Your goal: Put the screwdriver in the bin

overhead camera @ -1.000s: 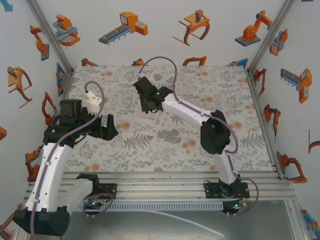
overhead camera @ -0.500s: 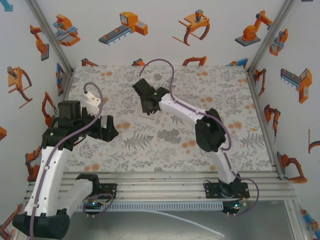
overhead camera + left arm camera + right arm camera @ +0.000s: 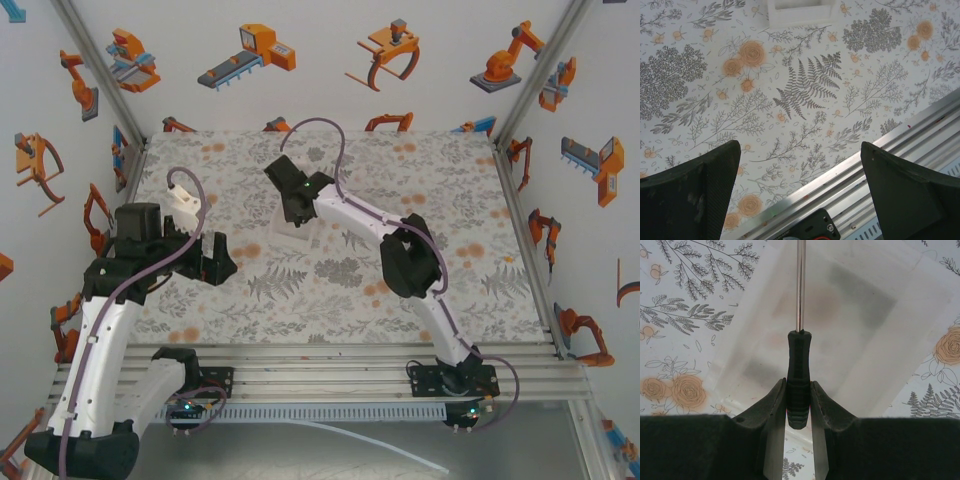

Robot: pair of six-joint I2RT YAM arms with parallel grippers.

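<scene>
Since a second ago the right arm's elbow is folding in toward the left, and the right pincer [image 3: 293,206] is sitting slightly farther out over the bin [image 3: 288,237]; the left arm is hardly shifting at all.

In the right wrist view the right pincer [image 3: 798,390] is squeezing narrow on the screwdriver [image 3: 798,372], its two fingers [image 3: 774,405] pressing on either side of the black handle's lower part. The handle is standing out ahead of the fingertips, and the thin metal shaft is running straight on from it and out past the top edge. Beneath and ahead of those fingertips the clear, whitish bin [image 3: 860,315] is lying on the flowered tablecloth [image 3: 685,315], so the shaft is hanging over the bin's floor; whether the tip is touching it I cannot tell.

The left pincer [image 3: 217,256] is hovering well apart from the bin. From its wrist, the left pincer [image 3: 800,155] is standing wide with nothing between its fingers [image 3: 695,195]. Far ahead of its fingertips the bin [image 3: 800,17] is showing one edge, and an aluminium rail [image 3: 920,130] is crossing below on the right.
</scene>
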